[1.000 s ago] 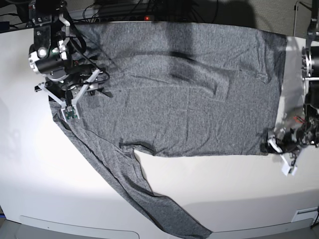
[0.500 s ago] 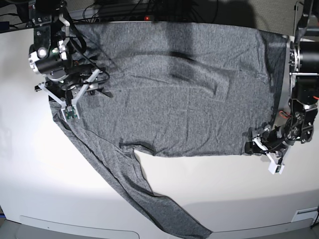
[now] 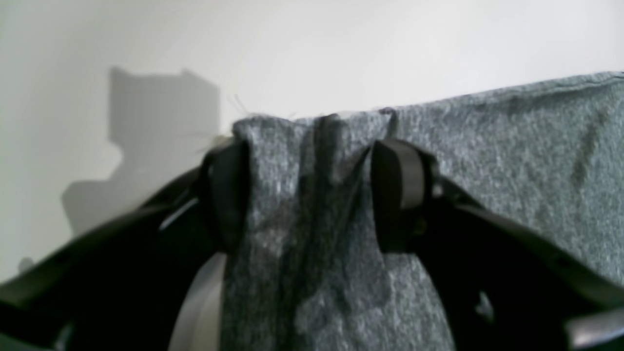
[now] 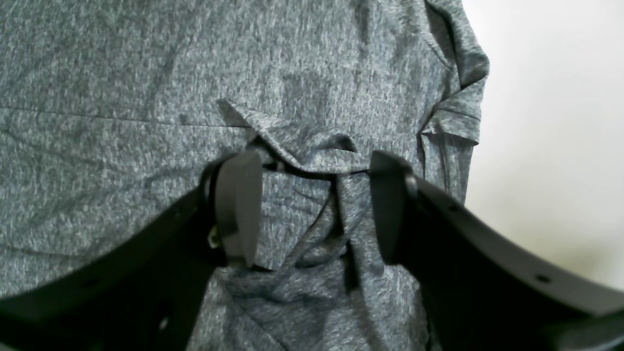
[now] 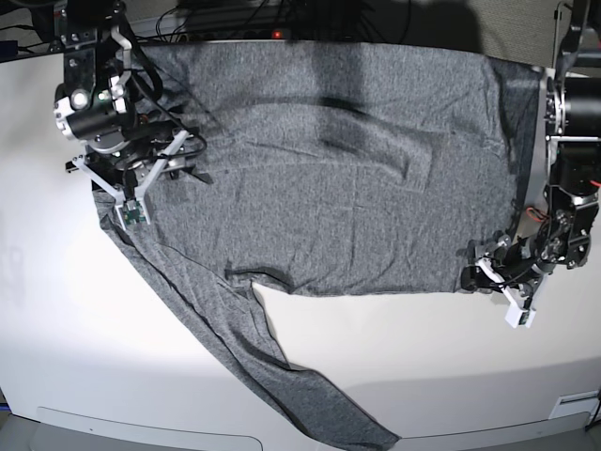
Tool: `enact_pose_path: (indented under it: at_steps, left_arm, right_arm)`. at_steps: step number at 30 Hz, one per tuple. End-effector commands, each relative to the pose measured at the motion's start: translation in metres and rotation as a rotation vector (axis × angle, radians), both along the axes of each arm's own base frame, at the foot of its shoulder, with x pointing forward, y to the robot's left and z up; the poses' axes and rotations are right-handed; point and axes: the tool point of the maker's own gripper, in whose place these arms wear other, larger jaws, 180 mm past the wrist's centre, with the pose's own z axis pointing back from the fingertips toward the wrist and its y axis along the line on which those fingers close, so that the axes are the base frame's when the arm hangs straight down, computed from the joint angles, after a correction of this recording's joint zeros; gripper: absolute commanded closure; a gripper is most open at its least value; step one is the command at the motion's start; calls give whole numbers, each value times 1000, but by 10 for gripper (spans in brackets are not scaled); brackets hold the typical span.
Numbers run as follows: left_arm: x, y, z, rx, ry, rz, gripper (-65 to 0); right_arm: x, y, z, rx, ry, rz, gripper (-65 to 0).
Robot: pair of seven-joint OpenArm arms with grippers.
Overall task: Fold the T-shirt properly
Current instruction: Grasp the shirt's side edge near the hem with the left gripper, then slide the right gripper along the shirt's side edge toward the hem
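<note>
So compared with a second back, the left end effector has slid in from the worktop's edge onto the shirt's corner; over the last half second it's barely budged. Its jaws stand wide apart, one either side of a bunched-up ridge of the T-shirt hem, and the wrist view shows fabric filling the gap between the fingers without being pinched tight. Just past the fingertips is the shirt's edge, then bare white worktop.

The right end effector hasn't moved at all. It's also spread wide, fingers hovering well above the shirt, with no cloth between them and the sleeve edge just off to one side.

The shirt itself is heather grey, spread mostly flat across the back half of the worktop, between the two end effectors. There are a few soft creases through the middle of the body, and one long sleeve trails from below the right end effector diagonally down toward the front edge.
</note>
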Motion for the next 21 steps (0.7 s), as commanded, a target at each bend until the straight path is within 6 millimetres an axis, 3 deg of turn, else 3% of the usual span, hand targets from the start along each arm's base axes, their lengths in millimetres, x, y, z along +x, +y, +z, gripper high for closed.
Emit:
enact_pose_path:
  at_steps: [1,11,18,21]
  left_arm:
    - [17,8,23,0,-68,12,-385]
    - [21,14,29,-1,-106,25,-368]
    - [22,27,34,12,-126,41,0]
    - [21,25,32,10,-123,39,0]
  right_arm:
    - [7,-2,11,-7,-42,5,-351]
    - [7,-2,11,-7,-42,5,-351]
    - [7,-2,11,-7,-41,5,-351]
    - [7,-2,11,-7,-40,5,-351]
